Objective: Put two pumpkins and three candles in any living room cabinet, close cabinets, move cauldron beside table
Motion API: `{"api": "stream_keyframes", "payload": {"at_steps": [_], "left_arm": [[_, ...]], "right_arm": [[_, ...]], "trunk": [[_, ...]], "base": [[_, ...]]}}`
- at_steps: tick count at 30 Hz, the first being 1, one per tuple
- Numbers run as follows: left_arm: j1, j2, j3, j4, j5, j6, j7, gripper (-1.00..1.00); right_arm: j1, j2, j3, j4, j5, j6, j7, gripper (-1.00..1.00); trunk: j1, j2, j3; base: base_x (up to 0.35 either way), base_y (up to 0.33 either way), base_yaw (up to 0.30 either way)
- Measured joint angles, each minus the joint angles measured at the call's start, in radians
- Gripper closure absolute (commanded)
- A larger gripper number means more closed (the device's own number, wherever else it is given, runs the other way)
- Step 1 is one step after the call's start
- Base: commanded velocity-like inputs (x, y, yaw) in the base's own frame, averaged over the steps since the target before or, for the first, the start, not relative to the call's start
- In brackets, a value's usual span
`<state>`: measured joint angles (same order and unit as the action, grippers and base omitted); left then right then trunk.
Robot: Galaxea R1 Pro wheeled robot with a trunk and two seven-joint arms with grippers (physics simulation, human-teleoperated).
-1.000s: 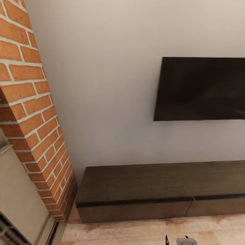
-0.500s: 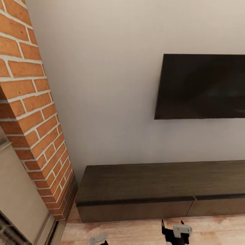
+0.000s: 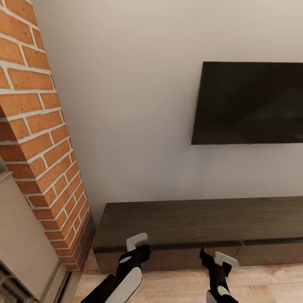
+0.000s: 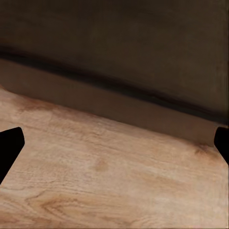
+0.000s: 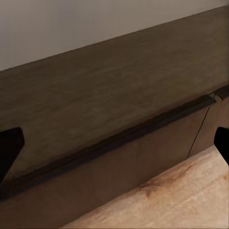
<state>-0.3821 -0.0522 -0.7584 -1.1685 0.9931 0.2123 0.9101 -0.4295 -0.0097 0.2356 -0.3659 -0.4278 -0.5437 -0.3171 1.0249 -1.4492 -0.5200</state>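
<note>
Left gripper (image 3: 136, 248), at the lower centre of the head view, black with a pale grey cap: its two dark fingertips sit at opposite edges of the left wrist view, so I read its jaws as spread wide, with nothing between them. Right gripper (image 3: 219, 261), lower right of centre in the head view, is likewise wide apart and empty, its fingertips at the two side edges of the right wrist view.

Both grippers are raised in front of the long low dark brown wooden cabinet (image 3: 198, 223), which runs along the lower part of the frame against the pale wall (image 3: 126, 126). Its flat top is bare and its handleless drawer fronts (image 5: 119, 186) sit flush, with a dark recess line beneath the top; I see no drawer pulled out. A black flat screen (image 3: 252, 103) hangs on the wall at the upper right, a red brick column (image 3: 38, 139) fills the left edge, and light wooden floor (image 4: 105, 181) lies below the cabinet.

My judgement of progress: I hold nothing, and no pumpkin, candle or cauldron lies near the cabinet here. Whether any are already stowed inside I cannot tell. The likely step in hand is opening a drawer front.
</note>
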Motion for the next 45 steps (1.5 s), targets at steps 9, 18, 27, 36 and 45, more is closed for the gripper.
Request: {"api": "stream_keyframes", "payload": {"at_steps": [9, 18, 27, 36, 45], "left_arm": [[0.0, 0.152, 0.097, -0.24, -0.015, 0.053, -0.004, -1.0], [0.0, 0.312, 0.1, -0.425, 0.191, 0.166, -0.058, -1.0], [0.0, 0.497, 0.101, -0.447, 0.345, 0.222, -0.493, -1.0], [0.0, 0.505, 0.098, -0.446, 0.344, 0.179, -0.506, -1.0], [0.0, 0.505, 0.095, -0.444, 0.346, 0.181, -0.506, -1.0]], "right_arm": [[-0.099, -0.013, -0.002, -0.024, -0.289, 0.153, 0.124, -1.0], [-0.202, -0.078, -0.012, -0.02, -0.657, 0.36, 0.433, -1.0], [-0.201, -0.084, -0.014, 0.04, -0.68, 0.362, 0.679, -1.0], [-0.198, -0.095, -0.014, 0.042, -0.682, 0.364, 0.8, -1.0], [-0.198, -0.099, -0.014, 0.042, -0.681, 0.361, 0.804, -1.0]], "trunk": [[0.034, -0.063, -0.028], [0.069, -0.126, -0.057], [0.104, -0.189, -0.085], [0.138, -0.252, -0.113], [0.173, -0.315, -0.141]], "base": [[0.0, 0.0, 0.0], [0.0, 0.0, 0.0], [0.0, 0.0, 0.0], [0.0, 0.0, 0.0], [-0.127, 0.0, 0.0]]}}
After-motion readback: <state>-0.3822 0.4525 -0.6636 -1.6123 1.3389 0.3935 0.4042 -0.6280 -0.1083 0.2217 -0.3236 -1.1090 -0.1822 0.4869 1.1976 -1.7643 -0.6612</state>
